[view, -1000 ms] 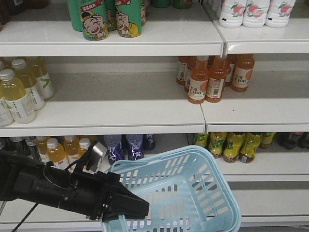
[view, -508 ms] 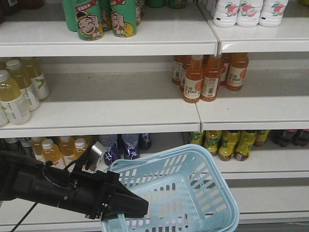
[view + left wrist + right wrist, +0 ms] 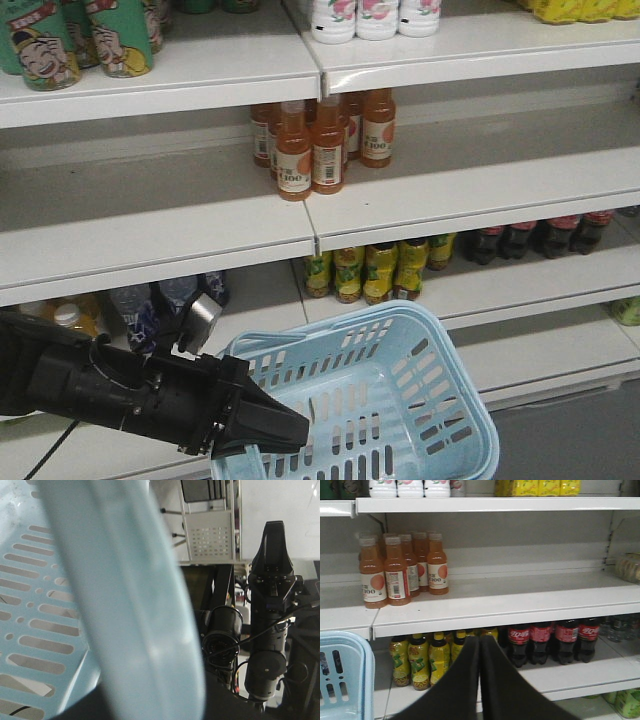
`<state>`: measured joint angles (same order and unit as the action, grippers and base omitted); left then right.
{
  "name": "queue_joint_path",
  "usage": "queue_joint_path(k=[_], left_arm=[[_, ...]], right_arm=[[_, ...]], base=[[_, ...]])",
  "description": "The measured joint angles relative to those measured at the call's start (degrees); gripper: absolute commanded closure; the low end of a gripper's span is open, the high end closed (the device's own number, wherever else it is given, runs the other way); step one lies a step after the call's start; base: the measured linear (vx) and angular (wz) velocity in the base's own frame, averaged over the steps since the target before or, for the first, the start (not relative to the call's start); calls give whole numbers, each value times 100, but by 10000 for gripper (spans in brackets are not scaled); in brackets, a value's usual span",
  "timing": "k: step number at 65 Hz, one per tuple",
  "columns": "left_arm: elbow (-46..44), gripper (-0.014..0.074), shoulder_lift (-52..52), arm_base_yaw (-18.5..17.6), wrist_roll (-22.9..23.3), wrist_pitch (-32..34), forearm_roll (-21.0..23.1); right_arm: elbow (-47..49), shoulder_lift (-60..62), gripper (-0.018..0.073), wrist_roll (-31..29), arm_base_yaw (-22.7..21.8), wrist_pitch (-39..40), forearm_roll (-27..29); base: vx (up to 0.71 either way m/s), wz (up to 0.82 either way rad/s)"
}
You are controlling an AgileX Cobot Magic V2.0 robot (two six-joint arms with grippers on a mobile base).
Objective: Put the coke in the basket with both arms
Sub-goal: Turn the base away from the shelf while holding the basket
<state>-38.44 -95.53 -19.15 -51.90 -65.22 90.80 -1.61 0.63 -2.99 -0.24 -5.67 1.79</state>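
- Exterior front-facing view: I see the left pincer point(image 3: 288, 432) drawn to a point, pinching the near-left rim of the basket point(image 3: 478, 415), which hangs tilted before the shelves point(image 3: 150, 240).
- Right wrist view: the right pincer point(image 3: 479, 642) is pressed together. The basket's corner sits low to its left, and dark cola bottles point(image 3: 547, 640) stand beyond.

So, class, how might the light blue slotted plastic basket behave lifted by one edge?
Probably light: the light blue slotted plastic basket looks thin-walled and empty. Gripped at one side by the black left pincer, it tilts, so may swing.
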Motion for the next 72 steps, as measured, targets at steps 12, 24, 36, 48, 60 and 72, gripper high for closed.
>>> queue_joint_path(k=[12, 24, 36, 48, 60, 72], left_arm=[[0, 604, 0, 0, 0, 0, 0], [0, 604, 0, 0, 0, 0, 0], [0, 604, 0, 0, 0, 0, 0], [0, 604, 0, 0, 0, 0, 0], [0, 604, 0, 0, 0, 0, 0], [0, 604, 0, 0, 0, 0, 0]], right_arm=[[0, 0, 569, 0, 0, 0, 0], [0, 0, 569, 0, 0, 0, 0], [0, 0, 569, 0, 0, 0, 0], [0, 0, 569, 0, 0, 0, 0], [0, 0, 569, 0, 0, 0, 0], [0, 0, 569, 0, 0, 0, 0]], base=[[-6, -35], [-6, -33], [-6, -34], [-6, -38], [-6, -37], [-6, -32]])
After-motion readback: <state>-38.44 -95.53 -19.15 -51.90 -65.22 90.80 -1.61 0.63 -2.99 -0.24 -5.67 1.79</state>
